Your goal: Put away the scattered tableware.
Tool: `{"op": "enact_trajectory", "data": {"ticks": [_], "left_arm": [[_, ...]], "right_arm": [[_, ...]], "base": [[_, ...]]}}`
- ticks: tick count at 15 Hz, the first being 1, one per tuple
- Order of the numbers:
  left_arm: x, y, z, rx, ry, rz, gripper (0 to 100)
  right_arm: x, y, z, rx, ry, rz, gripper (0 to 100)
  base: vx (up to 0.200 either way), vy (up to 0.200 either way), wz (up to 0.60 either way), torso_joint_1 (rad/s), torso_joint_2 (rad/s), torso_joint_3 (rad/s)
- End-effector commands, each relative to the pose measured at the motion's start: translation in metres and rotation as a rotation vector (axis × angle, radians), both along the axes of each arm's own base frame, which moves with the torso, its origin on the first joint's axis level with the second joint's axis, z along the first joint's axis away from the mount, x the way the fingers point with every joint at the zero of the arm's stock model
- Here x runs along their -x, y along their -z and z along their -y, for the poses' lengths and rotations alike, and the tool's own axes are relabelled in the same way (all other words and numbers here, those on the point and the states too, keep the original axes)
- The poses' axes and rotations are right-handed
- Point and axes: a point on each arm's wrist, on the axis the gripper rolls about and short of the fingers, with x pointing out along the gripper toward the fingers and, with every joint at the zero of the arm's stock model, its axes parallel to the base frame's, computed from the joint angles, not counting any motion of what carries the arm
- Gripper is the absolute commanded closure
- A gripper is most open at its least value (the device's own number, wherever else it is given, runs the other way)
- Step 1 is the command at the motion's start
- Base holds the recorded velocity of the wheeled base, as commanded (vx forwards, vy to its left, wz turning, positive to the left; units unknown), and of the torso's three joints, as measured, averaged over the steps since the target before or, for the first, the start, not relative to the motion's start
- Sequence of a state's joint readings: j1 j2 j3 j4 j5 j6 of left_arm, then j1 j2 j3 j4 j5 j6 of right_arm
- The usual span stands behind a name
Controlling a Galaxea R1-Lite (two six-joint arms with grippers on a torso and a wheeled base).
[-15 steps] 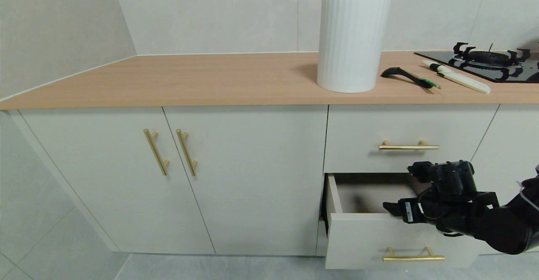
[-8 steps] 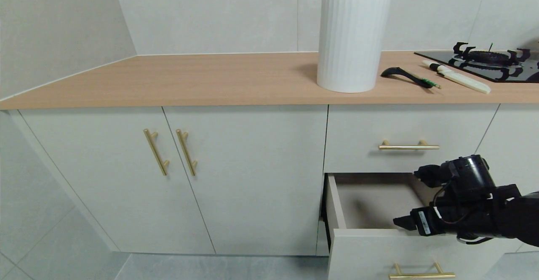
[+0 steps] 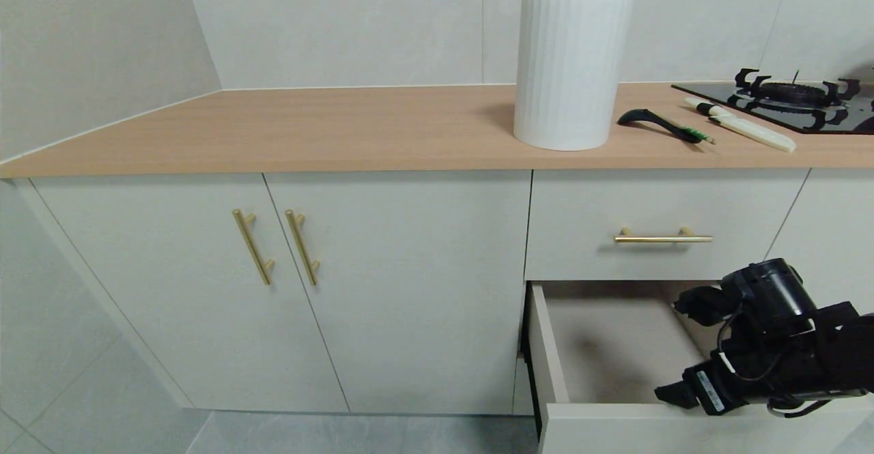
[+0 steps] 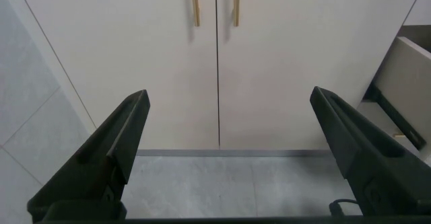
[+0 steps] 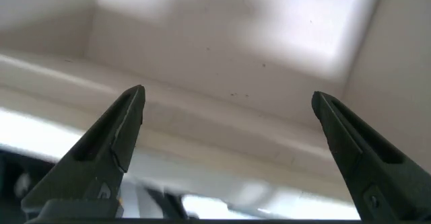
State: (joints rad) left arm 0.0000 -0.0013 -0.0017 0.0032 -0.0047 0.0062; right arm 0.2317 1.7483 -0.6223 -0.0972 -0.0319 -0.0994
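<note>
Well above the spread right fingers (image 3: 676,394), ladle (image 3: 664,125) and knife (image 3: 741,125)

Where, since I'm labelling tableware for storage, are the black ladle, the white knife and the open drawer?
black ladle (image 3: 661,125): head view, middle of its handle.
white knife (image 3: 741,125): head view, on its blade.
open drawer (image 3: 614,351): head view, bare inside floor.
</note>
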Motion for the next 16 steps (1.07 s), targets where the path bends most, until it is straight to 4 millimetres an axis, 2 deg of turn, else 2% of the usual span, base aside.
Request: {"op": "enact_trajectory", "data": {"ticks": [1, 7, 9, 14, 15, 16], "left_arm": [[0.0, 0.0, 0.0, 0.0, 0.0, -0.001, 0], [0.0, 0.0, 0.0, 0.0, 0.0, -0.001, 0], [0.0, 0.0, 0.0, 0.0, 0.0, -0.001, 0], [0.0, 0.0, 0.0, 0.0, 0.0, -0.001, 0], [0.0, 0.0, 0.0, 0.0, 0.0, -0.001, 0], [0.0, 0.0, 0.0, 0.0, 0.0, -0.001, 0]], "right_arm": [[0.005, -0.006, -0.003, 0.007, -0.026, -0.007, 0], [0.039, -0.025, -0.012, 0.089, -0.146, -0.245, 0], [0.044, -0.026, -0.013, 0.106, -0.161, -0.302, 0], [0.037, -0.035, -0.015, 0.089, -0.139, -0.262, 0], [0.032, -0.055, -0.015, 0.01, -0.044, -0.176, 0], [0.031, -0.063, -0.015, -0.032, -0.019, -0.145, 0]], "base": [[0.0, 0.0, 0.0, 0.0, 0.0, 0.0], [0.0, 0.0, 0.0, 0.0, 0.0, 0.0], [0.0, 0.0, 0.0, 0.0, 0.0, 0.0], [0.0, 0.0, 0.0, 0.0, 0.0, 0.0], [0.0, 0.0, 0.0, 0.0, 0.0, 0.0], [0.0, 0.0, 0.0, 0.0, 0.0, 0.0]]}}
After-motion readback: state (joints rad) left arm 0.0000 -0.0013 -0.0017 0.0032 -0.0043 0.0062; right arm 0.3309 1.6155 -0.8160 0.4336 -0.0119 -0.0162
